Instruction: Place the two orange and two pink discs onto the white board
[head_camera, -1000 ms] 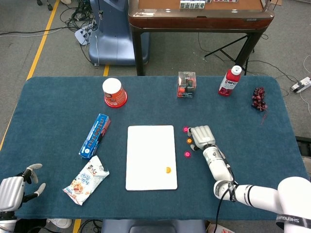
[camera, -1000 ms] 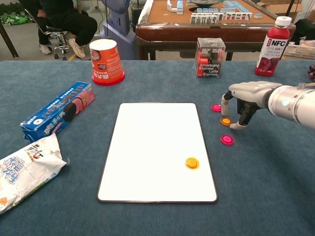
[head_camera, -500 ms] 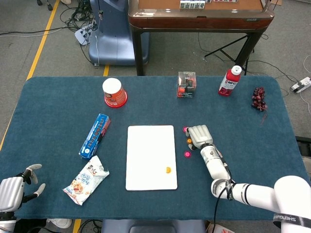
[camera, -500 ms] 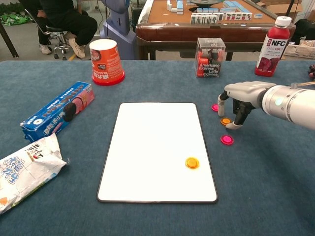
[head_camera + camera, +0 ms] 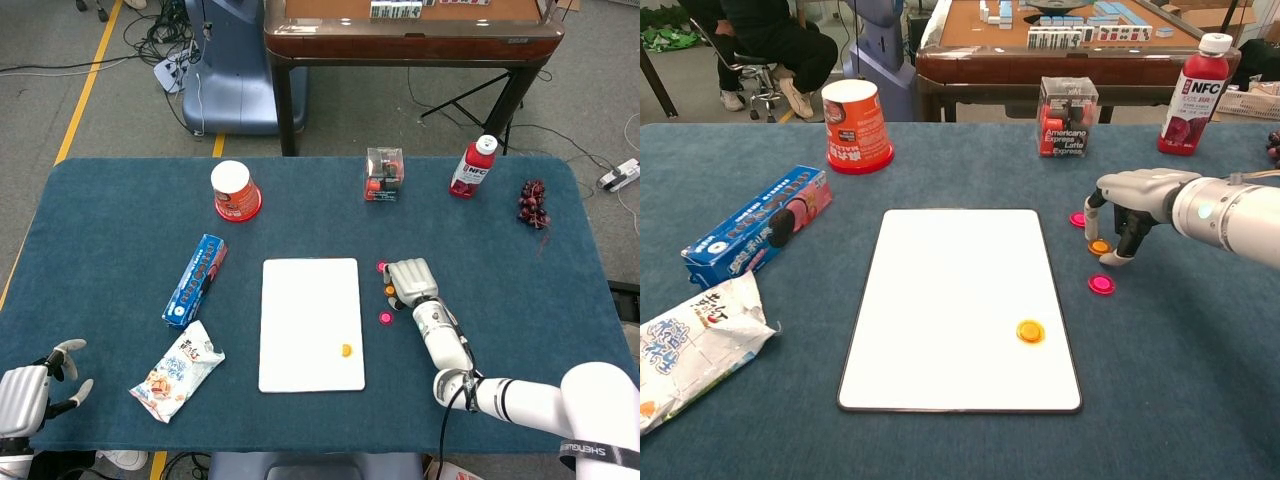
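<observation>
My right hand (image 5: 1127, 205) is arched over the orange disc (image 5: 1099, 246) beside the board (image 5: 940, 300), fingers curled down around it, can't tell if it's pinched.

Clearance around the white board (image 5: 950, 300) and the discs.
We are seeing bare cloth lying between the board's right edge and the right hand (image 5: 1127, 208), crowded only by three loose discs (image 5: 1099, 247); the coffee box (image 5: 1067, 116) and red bottle (image 5: 1191, 95) are standing well behind, the blue packet (image 5: 758, 226) well left.
</observation>
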Motion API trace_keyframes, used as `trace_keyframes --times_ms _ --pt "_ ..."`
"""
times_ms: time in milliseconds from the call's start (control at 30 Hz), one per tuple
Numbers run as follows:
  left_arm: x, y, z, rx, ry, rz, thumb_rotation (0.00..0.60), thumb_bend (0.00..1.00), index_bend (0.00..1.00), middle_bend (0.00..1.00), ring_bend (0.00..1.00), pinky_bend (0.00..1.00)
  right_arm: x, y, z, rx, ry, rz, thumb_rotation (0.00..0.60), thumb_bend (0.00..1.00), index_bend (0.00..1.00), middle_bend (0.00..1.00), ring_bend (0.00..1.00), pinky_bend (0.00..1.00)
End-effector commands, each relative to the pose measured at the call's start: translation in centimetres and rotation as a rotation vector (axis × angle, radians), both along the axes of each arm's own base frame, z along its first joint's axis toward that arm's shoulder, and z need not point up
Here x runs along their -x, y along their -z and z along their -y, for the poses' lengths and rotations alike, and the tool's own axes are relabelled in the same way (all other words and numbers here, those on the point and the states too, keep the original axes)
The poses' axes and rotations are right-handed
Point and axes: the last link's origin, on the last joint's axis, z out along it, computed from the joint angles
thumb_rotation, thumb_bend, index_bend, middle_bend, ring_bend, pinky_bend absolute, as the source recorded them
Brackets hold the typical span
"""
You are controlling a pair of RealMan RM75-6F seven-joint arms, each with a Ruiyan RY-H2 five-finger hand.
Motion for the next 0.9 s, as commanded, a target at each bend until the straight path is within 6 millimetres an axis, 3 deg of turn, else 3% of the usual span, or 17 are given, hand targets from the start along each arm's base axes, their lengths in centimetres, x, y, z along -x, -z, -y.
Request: trace_keyframes --times_ms 33,500,900 --pt "0.0 0.0 0.0 0.001 0.0 0.0 0.6 0.27 0.35 0.6 0.57 0.82 0.0 0.0 0.0 0.003 -0.001 -0.001 0.6 0.27 0.43 1.0 1.0 1.0" --pt "0.0 0.1 0.0 0.001 0.001 0.0 0.6 0.27 0.35 0.6 0.57 0.82 0.1 -0.4 -0.1 0.023 -0.014 0.013 0.6 0.28 0.49 1.0 1.0 1.0" --pt "-0.5 -0.3 -0.6 -0.014 0.016 0.001 0.6 0.27 0.35 0.6 0.57 0.82 -1.5 -3.0 -1.5 0.059 -0.098 0.054 0.6 0.28 0.49 1.0 1.0 1.0"
